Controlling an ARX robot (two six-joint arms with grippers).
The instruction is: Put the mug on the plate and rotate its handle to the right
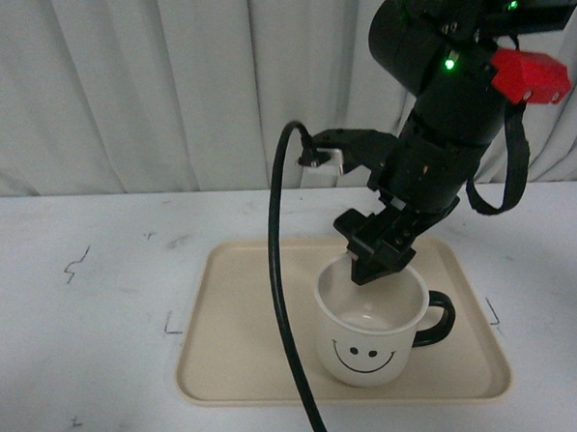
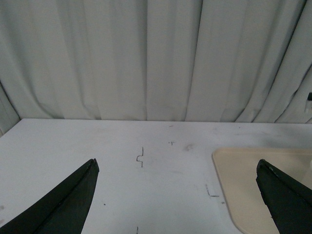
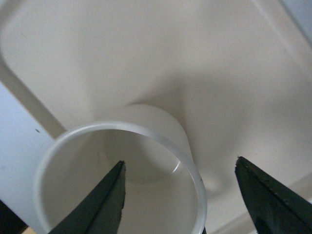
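Note:
The cream-white mug (image 1: 370,328) with a black smiley face stands upright on the beige plate (image 1: 246,325), toward its right front. Its black handle (image 1: 437,319) points to the right. My right gripper (image 1: 373,265) is open just above the mug's far rim. In the right wrist view the gripper (image 3: 180,168) straddles the mug's rim (image 3: 192,165), one finger over the inside, one outside, touching nothing. My left gripper (image 2: 178,168) is open and empty over the table left of the plate (image 2: 243,185); it does not show in the front view.
A black cable (image 1: 283,303) hangs in front of the plate's middle, just left of the mug. White curtains (image 1: 165,77) close the back. Small pen marks (image 2: 140,157) dot the white table (image 1: 82,333).

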